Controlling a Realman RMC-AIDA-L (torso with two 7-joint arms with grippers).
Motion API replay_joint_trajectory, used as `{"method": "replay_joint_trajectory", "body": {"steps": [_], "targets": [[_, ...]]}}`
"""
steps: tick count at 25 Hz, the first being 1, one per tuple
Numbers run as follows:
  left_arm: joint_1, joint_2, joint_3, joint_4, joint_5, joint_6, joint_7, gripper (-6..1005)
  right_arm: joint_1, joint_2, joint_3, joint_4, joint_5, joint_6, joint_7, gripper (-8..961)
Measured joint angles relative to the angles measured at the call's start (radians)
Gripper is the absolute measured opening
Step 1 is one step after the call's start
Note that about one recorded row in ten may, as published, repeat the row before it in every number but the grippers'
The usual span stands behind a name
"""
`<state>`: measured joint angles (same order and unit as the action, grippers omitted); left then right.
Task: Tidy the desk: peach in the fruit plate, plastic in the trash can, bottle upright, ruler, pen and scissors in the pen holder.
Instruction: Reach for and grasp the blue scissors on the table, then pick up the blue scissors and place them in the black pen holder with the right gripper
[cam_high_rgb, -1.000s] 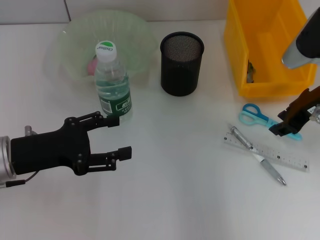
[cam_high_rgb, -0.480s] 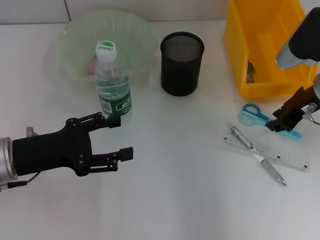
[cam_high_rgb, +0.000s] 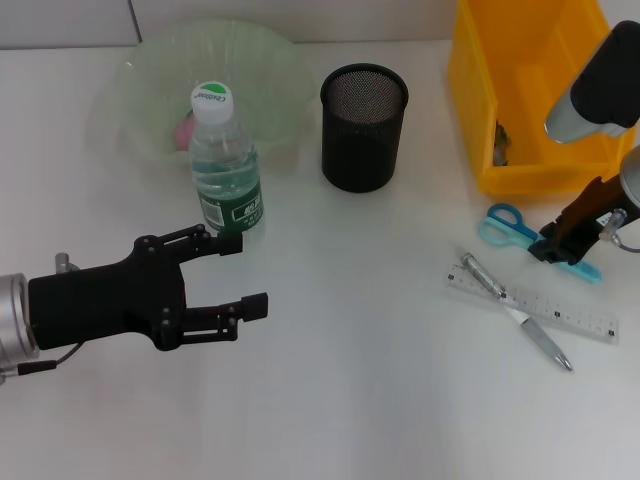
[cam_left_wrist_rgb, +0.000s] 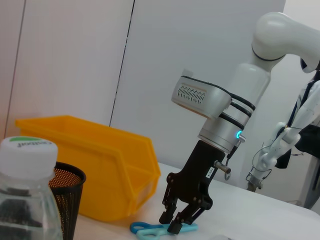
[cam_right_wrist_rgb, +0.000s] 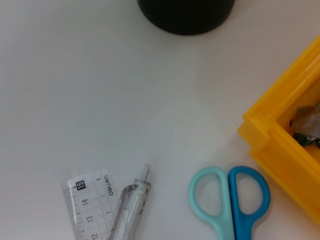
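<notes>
A plain white surface (cam_high_rgb: 360, 400) carries the whole scene, with pale wall panels behind it in the left wrist view. The right tool (cam_high_rgb: 558, 247) is lowered directly over the scissors (cam_high_rgb: 520, 232), its tip at their middle, with the blue handles lying toward the yellow trash can (cam_high_rgb: 480, 120). Seen from the left wrist, its fingers (cam_left_wrist_rgb: 170, 217) stand slightly apart just above the scissors, and nothing is gripped; the pose suggests that a grasp on the scissors is being prepared.

Just beside the right tool, on the near side, the pen (cam_high_rgb: 510, 312) lies crossed over the clear ruler (cam_high_rgb: 560, 312); both are left flat, probably to be taken afterwards. Farther out, past the scissors, the black mesh pen holder (cam_high_rgb: 364, 128) stands empty and upright, ready to receive them. Crumpled plastic appears to be already inside the trash can.

The left tool (cam_high_rgb: 245, 275) is held well apart from the work, fingers spread wide and empty, just beside the bottle (cam_high_rgb: 224, 165), which stands upright. Behind the bottle, something pink, probably the peach (cam_high_rgb: 184, 130), sits in the fruit plate (cam_high_rgb: 270, 60).
</notes>
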<state>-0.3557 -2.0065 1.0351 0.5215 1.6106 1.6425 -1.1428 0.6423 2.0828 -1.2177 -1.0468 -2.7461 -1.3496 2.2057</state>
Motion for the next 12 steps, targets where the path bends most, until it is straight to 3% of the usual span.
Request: {"method": "replay_joint_trajectory", "body": {"steps": [2, 4, 12], "targets": [[0.000, 0.000, 0.000, 0.000, 0.000, -0.002, 0.000, 859, 0.002, 0.000, -0.001, 0.003, 0.001, 0.002, 0.000, 318], [0.000, 0.000, 0.002, 0.000, 0.000, -0.004, 0.000, 859, 0.003, 0.000, -0.002, 0.005, 0.005, 0.004, 0.000, 215], [0.001, 0.000, 0.003, 0.001, 0.000, -0.006, 0.000, 859, -0.027, 0.000, 0.000, -0.080, 0.033, -0.025, 0.000, 209]]}}
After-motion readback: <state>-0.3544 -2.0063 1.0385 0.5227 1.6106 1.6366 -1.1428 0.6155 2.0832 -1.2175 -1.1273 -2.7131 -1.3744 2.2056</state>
